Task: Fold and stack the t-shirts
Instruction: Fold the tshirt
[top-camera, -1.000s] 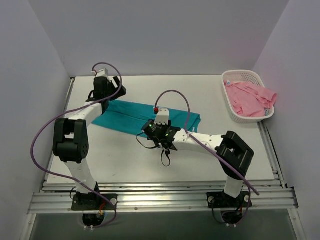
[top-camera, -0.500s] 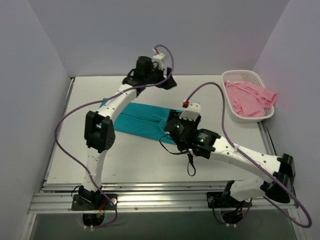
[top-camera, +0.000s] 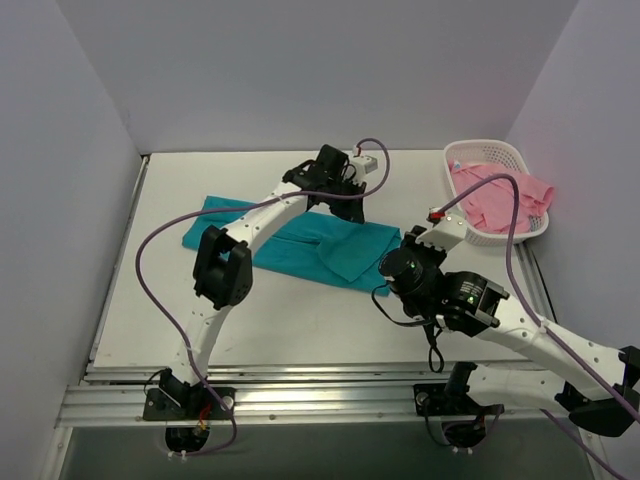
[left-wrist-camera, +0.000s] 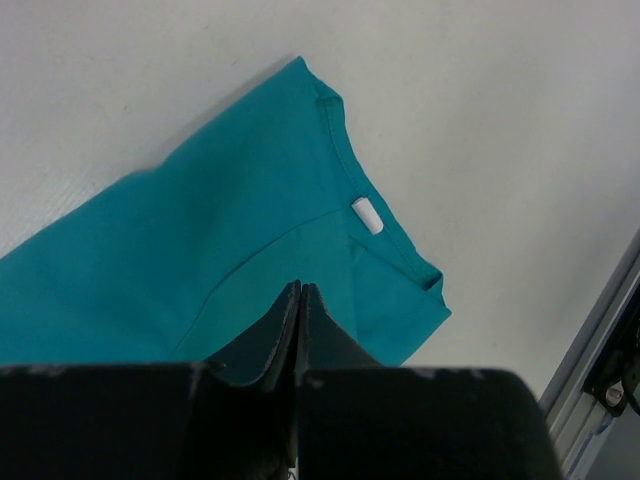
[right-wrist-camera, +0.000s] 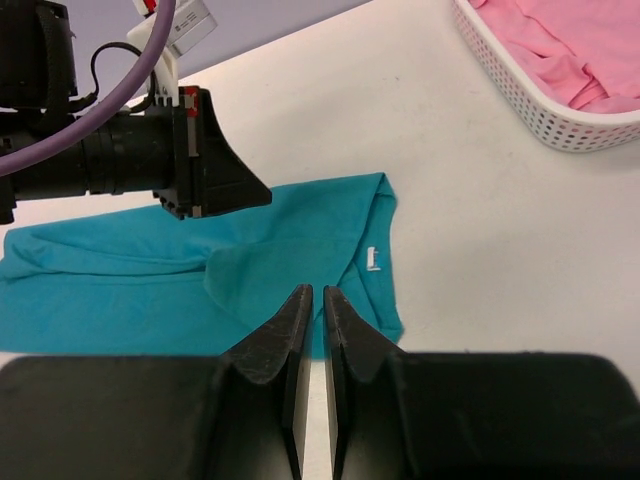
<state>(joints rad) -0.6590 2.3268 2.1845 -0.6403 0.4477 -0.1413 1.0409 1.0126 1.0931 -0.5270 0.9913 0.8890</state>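
The teal t-shirt (top-camera: 290, 255) lies in a long folded strip across the middle of the table, with a flap turned over near its right end. Its white neck label (left-wrist-camera: 367, 215) faces up by the collar (right-wrist-camera: 374, 258). My left gripper (left-wrist-camera: 300, 287) hangs above the shirt's right part, shut with nothing in it; from above it shows at the far side of the shirt (top-camera: 355, 188). My right gripper (right-wrist-camera: 310, 290) hovers over the shirt's near right edge (top-camera: 388, 272), its jaws nearly together and empty. The pink t-shirt (top-camera: 495, 195) lies crumpled in the basket.
The white lattice basket (top-camera: 480, 148) stands at the back right corner of the table; its rim (right-wrist-camera: 530, 105) is at the upper right of the right wrist view. The left arm reaches across the teal shirt. A metal rail runs along the table's near edge.
Both arms swung to the right, the left one from the shirt's far left end to its right part. Both grippers closed. The shirt's right end now has a flap folded over.
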